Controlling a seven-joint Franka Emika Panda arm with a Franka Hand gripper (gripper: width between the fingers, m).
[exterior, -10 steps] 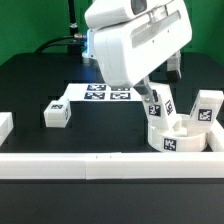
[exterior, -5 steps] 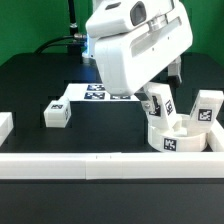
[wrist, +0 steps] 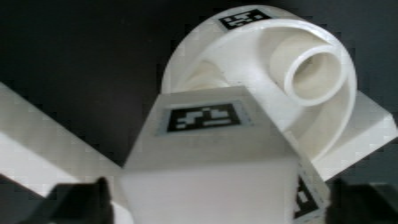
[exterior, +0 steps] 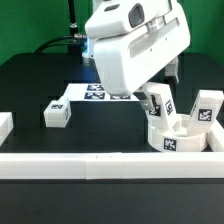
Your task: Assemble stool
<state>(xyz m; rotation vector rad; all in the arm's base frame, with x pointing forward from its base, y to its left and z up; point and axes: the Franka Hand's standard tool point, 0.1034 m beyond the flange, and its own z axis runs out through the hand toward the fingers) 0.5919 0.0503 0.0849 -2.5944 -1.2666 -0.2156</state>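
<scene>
The round white seat (exterior: pixel 185 138) lies at the exterior view's right, against the front rail. One tagged leg (exterior: pixel 208 108) stands upright in it. My gripper (exterior: pixel 152 95) is open around a second leg (exterior: pixel 161 103), which stands tilted, its lower end at the seat's near-left rim. In the wrist view this leg (wrist: pixel 210 140) fills the space between my dark fingers (wrist: pixel 80 205), with the seat (wrist: pixel 240 55) and an open socket (wrist: pixel 320 75) beyond it. A third leg (exterior: pixel 57 114) lies on the table at the left.
The marker board (exterior: pixel 100 93) lies behind the arm. A long white border rail (exterior: pixel 100 166) runs along the front, also showing in the wrist view (wrist: pixel 36 125). A short white rail piece (exterior: pixel 5 125) sits at the left edge.
The arm has tilted a little, and the leg between my fingers has shifted slightly over the seat. Nothing else moved.
</scene>
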